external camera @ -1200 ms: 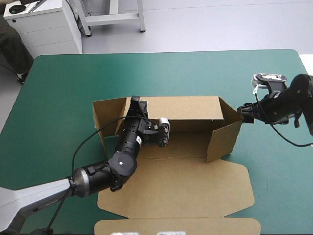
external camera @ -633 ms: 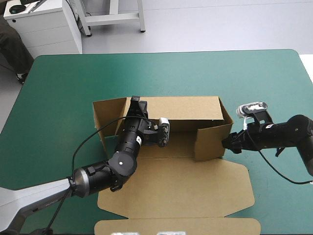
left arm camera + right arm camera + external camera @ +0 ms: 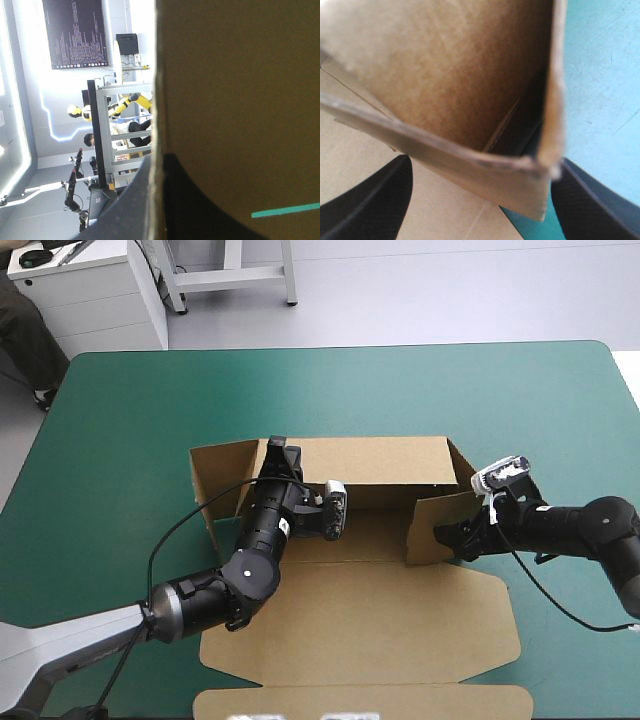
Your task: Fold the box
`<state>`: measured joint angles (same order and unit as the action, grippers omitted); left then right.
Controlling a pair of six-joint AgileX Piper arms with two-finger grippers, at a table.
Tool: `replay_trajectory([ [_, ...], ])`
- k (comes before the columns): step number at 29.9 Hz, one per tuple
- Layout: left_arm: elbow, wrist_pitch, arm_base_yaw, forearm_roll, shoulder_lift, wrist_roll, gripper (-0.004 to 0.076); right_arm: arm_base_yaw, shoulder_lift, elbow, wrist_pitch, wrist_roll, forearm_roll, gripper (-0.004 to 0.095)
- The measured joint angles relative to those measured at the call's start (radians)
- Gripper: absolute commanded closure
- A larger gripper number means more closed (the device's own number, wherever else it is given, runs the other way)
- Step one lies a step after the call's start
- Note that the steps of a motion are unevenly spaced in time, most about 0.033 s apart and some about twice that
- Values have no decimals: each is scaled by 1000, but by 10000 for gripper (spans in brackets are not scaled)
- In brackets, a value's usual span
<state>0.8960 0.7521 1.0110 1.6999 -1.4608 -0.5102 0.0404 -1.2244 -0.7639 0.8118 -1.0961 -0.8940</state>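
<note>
The box point(image 3: 360, 620) runs left-to-right, lid nearward; left jaws clamp its back wall, right jaws gape.

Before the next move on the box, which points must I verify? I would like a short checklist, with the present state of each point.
1. Left gripper holds the back wall: ok, shut on its top edge.
2. Right gripper is at the right side flap: ok, fingers open, the flap's corner between them.
3. Right side flap turned inward: ok, it stands angled across the box floor.
4. Left side flap turned inward: not ok, it splays outward.
5. Front panel flat on the table: ok.
6. Right side flap's lower edge seated on the floor crease: cannot tell.
</note>
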Motion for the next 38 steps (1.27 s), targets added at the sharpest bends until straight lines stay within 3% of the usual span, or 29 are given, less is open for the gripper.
replay_trajectory([
  [7,0,0,0,0,0,0,734,-44,109,104,-148,-1,-54,208],
  [23,0,0,0,-2,0,0,734,-367,154,229,-631,79,-141,225],
  [32,0,-1,0,-2,0,0,734,-480,154,259,-825,85,-160,382],
  [34,0,-4,0,-2,0,0,734,-482,153,259,-838,85,-165,480],
  [38,0,-8,0,-2,0,0,734,-485,137,259,-847,83,-166,766],
])
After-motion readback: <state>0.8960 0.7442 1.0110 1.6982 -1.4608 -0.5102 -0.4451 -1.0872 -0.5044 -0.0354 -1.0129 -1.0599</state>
